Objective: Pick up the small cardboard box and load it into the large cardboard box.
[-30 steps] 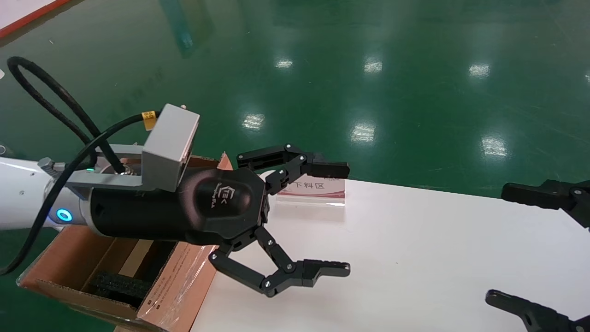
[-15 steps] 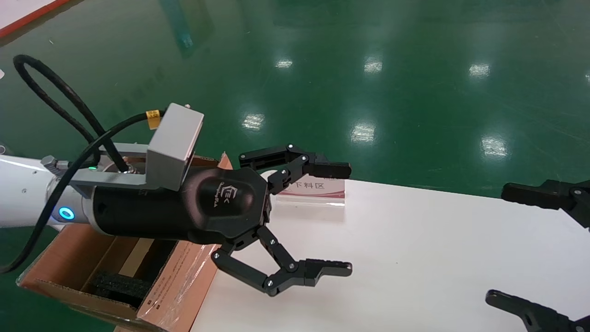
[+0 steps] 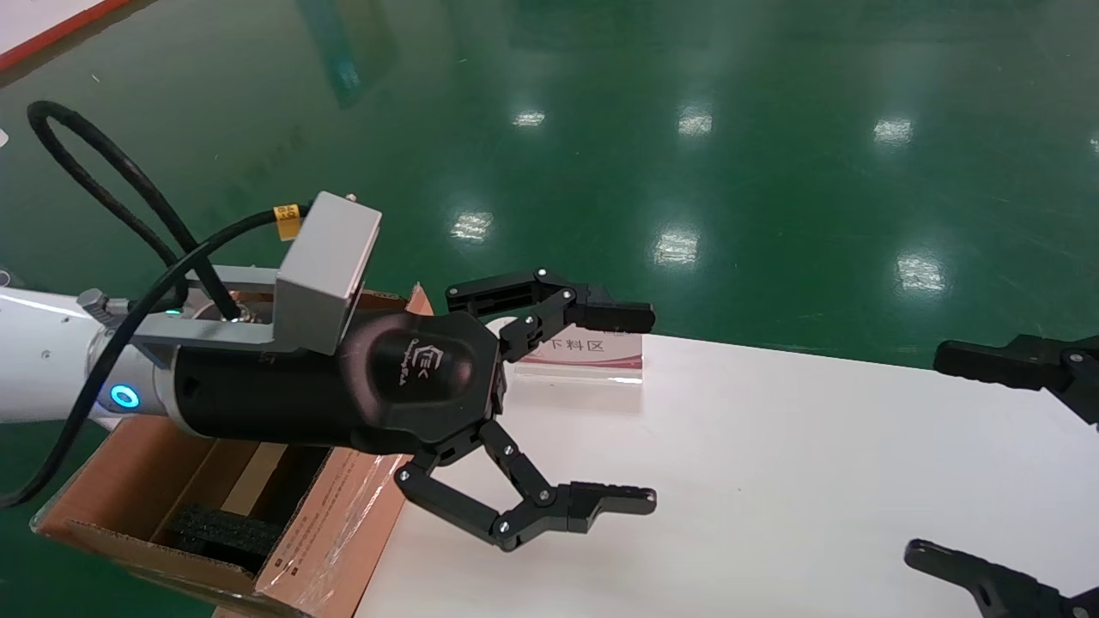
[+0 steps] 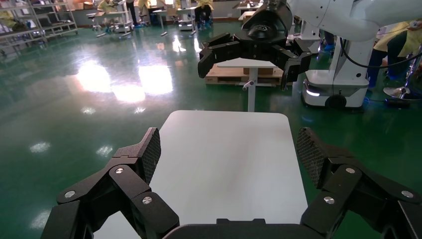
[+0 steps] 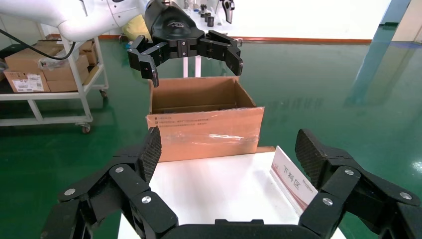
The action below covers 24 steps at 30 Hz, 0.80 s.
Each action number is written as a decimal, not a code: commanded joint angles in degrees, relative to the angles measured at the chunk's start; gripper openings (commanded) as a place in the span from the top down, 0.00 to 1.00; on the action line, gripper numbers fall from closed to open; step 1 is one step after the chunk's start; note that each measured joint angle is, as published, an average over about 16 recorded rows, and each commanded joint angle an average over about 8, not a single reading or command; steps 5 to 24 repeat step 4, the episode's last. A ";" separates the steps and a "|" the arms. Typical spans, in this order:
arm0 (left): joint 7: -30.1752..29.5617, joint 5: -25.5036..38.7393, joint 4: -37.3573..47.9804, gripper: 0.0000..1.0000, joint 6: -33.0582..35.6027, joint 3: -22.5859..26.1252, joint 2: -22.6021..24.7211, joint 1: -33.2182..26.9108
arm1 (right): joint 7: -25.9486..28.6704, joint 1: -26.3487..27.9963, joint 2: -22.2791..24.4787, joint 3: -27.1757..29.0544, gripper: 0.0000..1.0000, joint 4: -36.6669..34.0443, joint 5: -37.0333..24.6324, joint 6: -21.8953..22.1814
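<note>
Head view: wide-spread left tool (image 3: 601,412) is being held mid-frame over white desk (image 3: 773,481), small carton unseen; right tool (image 3: 1004,463) is likewise spread.

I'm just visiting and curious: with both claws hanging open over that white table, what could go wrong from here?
1. No small box shows in any view, so the open left gripper may have nothing to grab.
2. That gripper hangs close above the large box; swinging back could knock its flaps.
3. A sign stands right behind its fingers and could be tipped.
The right gripper waits open at the table's right edge.
</note>
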 commanded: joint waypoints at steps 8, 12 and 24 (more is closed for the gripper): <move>-0.02 0.01 0.00 0.00 -0.02 0.05 -0.01 -0.04 | 0.00 0.00 0.00 0.00 0.00 0.00 0.00 0.00; -0.02 0.01 0.00 0.00 -0.02 0.05 -0.01 -0.04 | 0.00 0.00 0.00 0.00 0.00 0.00 0.00 0.00; -0.02 0.01 0.00 0.00 -0.02 0.05 -0.01 -0.04 | 0.00 0.00 0.00 0.00 0.00 0.00 0.00 0.00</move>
